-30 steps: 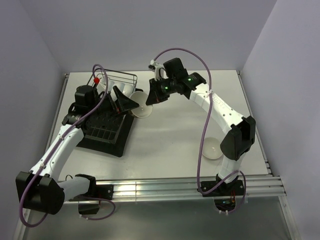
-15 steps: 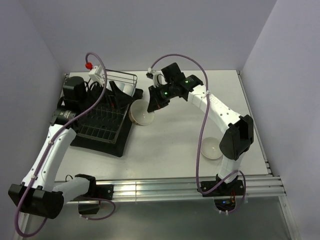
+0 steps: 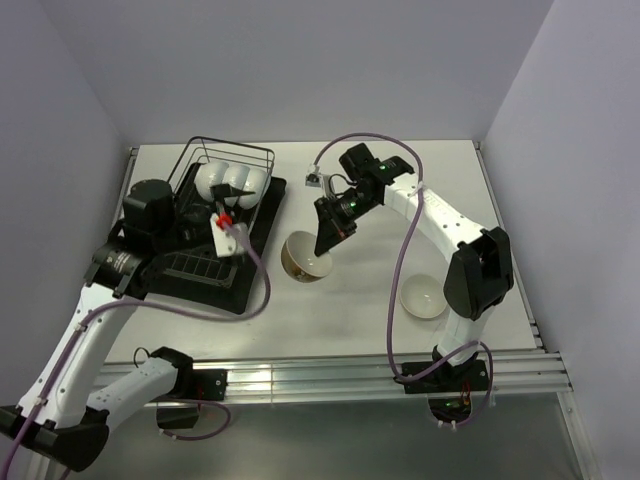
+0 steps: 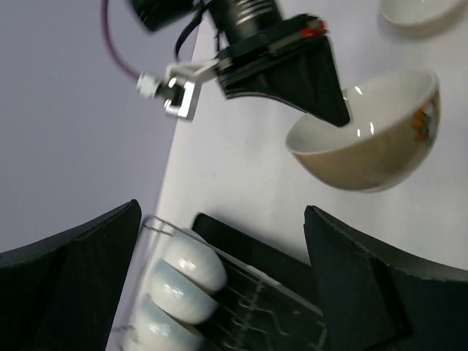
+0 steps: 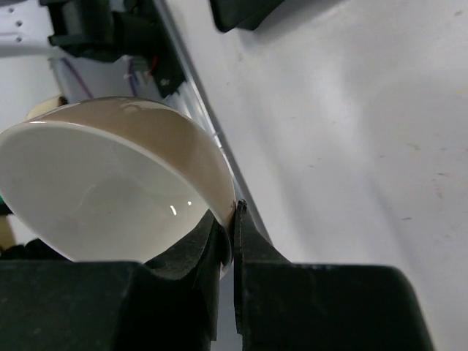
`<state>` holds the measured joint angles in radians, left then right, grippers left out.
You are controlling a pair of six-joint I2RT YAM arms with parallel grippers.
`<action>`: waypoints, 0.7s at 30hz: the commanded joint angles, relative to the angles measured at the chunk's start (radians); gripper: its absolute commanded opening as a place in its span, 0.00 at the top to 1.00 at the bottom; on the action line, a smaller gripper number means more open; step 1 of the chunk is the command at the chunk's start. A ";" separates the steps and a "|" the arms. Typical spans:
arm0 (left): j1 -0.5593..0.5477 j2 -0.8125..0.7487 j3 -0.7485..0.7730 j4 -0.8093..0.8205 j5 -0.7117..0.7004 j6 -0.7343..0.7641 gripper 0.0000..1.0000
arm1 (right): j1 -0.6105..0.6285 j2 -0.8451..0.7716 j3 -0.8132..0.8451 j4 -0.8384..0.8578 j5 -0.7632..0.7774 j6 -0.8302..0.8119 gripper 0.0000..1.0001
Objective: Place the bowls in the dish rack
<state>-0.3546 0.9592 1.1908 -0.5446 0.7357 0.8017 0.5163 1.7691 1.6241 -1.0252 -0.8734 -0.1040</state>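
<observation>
My right gripper (image 3: 322, 243) is shut on the rim of a bowl (image 3: 304, 260) that is white inside and tan outside, and holds it just right of the dish rack (image 3: 262, 157). In the right wrist view its fingers (image 5: 252, 256) pinch the bowl's wall (image 5: 110, 190). Three white bowls (image 3: 232, 180) stand on edge at the rack's far end; they also show in the left wrist view (image 4: 183, 281). My left gripper (image 4: 223, 285) is open and empty above the rack. Another bowl (image 3: 424, 297) sits on the table near the right arm.
The rack stands on a black tray (image 3: 225, 295) at the table's left. A purple cable (image 3: 255, 290) from the left arm loops over the tray's near edge. The held bowl (image 4: 365, 146) and the right gripper's fingers (image 4: 292, 69) show in the left wrist view.
My right gripper carried the bowl from beside the rack's far right corner nearer and rightwards. My left arm raised its gripper a little and turned it above the rack.
</observation>
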 commanded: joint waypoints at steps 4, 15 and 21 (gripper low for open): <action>-0.191 -0.034 -0.042 -0.120 0.024 0.554 0.00 | -0.013 -0.024 -0.018 -0.105 -0.240 -0.086 1.00; -0.526 0.072 -0.005 -0.284 -0.142 0.631 0.00 | -0.019 0.039 -0.029 -0.262 -0.299 -0.229 1.00; -0.566 0.079 -0.060 -0.180 -0.205 0.596 0.00 | -0.018 0.055 -0.023 -0.294 -0.334 -0.261 1.00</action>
<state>-0.9051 1.0447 1.1561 -0.7914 0.5735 1.3922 0.5056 1.8328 1.5955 -1.2594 -1.0851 -0.3374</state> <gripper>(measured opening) 0.995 0.105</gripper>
